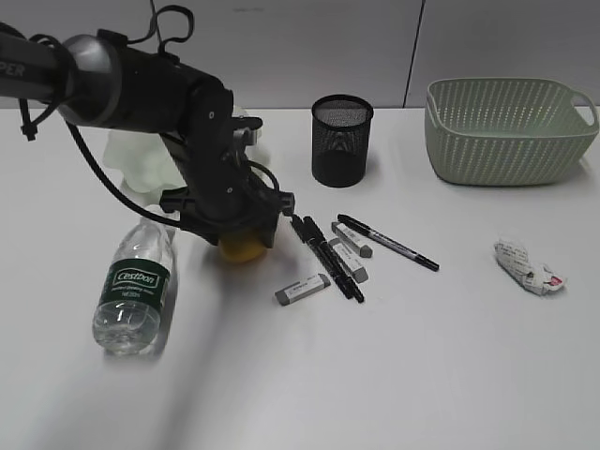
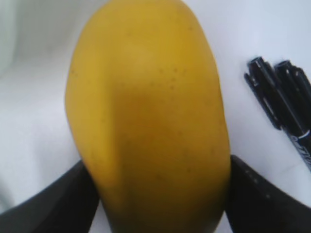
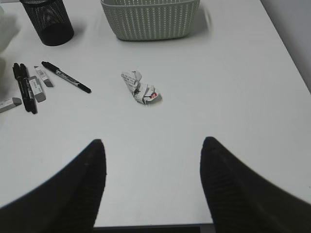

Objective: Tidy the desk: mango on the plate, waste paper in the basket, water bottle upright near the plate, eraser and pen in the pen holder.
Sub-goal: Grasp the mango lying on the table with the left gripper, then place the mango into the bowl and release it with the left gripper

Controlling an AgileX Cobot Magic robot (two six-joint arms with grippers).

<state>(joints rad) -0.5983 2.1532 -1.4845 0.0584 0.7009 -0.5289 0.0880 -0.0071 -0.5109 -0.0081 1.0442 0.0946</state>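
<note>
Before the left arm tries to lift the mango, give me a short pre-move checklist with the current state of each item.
1. Mango sits between the left gripper fingers: ok, a dark finger shows on each side.
2. Firm grip on the mango: cannot tell, contact is not clear in the left wrist view.
3. Plate free to receive it: cannot tell, the arm hides most of it.
4. Pens clear of the fingers: ok, they lie beside the mango, apart from it.
5. Water bottle out of the way: ok, it lies on its side on the gripper's other side.
6. Right gripper uninvolved: ok, open and empty above the desk.
</note>
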